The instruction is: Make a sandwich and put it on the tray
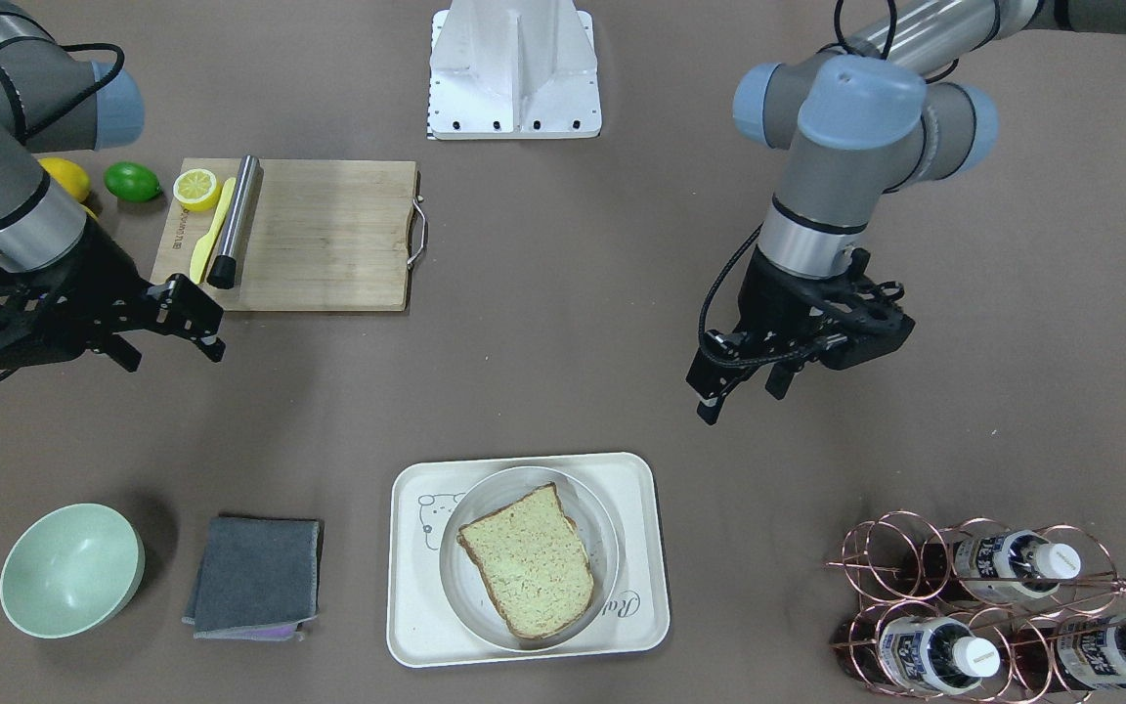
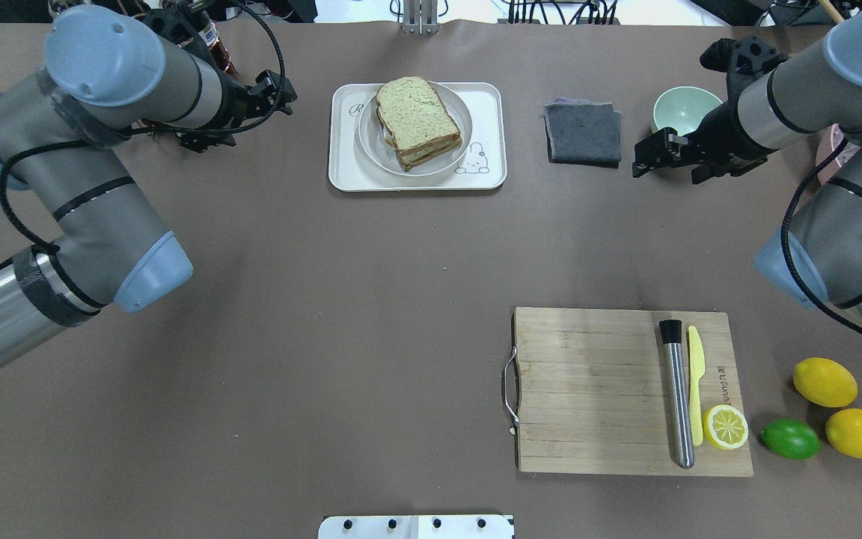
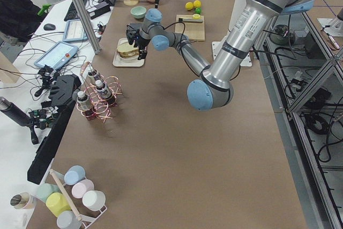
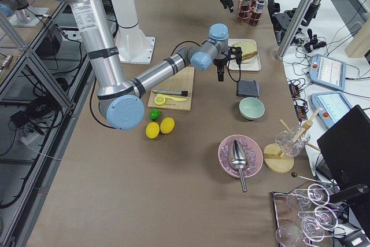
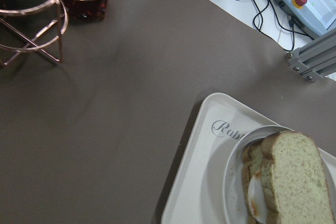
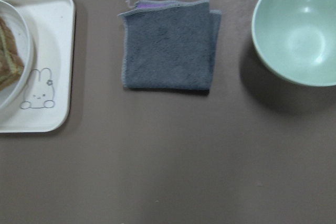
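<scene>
The sandwich [image 1: 529,562], two speckled bread slices with a bit of egg showing at the edge in the left wrist view [image 5: 278,182], lies on a round grey plate [image 1: 598,508]. The plate stands on the cream tray [image 1: 643,489] at the table's far side [image 2: 487,97]. My left gripper [image 1: 741,396] hangs open and empty above the bare table, beside the tray towards the bottle rack. My right gripper [image 1: 172,350] is open and empty, above the table between the cutting board and the grey cloth.
A wooden cutting board [image 2: 588,389] carries a steel rod [image 2: 678,397], a yellow knife [image 2: 694,382] and a lemon half [image 2: 726,427]. Two lemons and a lime [image 2: 790,439] lie beside it. A grey cloth [image 2: 584,133], green bowl [image 2: 684,108] and copper bottle rack [image 1: 993,606] flank the tray.
</scene>
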Tool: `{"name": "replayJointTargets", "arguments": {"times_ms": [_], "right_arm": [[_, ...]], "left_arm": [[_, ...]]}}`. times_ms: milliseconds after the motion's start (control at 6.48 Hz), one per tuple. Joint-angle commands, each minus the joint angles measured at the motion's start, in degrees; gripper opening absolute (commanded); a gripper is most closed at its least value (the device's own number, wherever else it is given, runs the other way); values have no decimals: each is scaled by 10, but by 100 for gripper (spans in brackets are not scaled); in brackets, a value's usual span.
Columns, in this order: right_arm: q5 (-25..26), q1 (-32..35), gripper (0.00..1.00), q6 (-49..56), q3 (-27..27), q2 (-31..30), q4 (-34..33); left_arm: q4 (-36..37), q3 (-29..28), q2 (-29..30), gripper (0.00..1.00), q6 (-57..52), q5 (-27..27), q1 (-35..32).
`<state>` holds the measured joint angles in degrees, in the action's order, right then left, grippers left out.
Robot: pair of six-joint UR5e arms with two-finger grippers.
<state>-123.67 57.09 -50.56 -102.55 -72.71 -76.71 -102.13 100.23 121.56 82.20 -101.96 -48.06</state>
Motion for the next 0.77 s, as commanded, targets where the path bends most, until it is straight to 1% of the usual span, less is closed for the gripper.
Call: {"name": "replayJointTargets", "arguments": {"times_ms": [0,154,309,463,617], "right_arm": [[17,75,99,192,0,-3,-136],[52,112,99,299,1,-5,-209],[56,159,99,408,9,-8,-260],[49,213,99,486,18,-29,-273],[24,250,99,497,28,-52,-276]], "left_arm": [[122,68,-29,98,-157,-7,-62],[160,68,-43,98,-283,-48,-122],[182,60,-61,98,-412,-115,-189],[201,35,-72,98,-523,-165,-261],[206,-16,-92,98,-645,-245,-332]]}}
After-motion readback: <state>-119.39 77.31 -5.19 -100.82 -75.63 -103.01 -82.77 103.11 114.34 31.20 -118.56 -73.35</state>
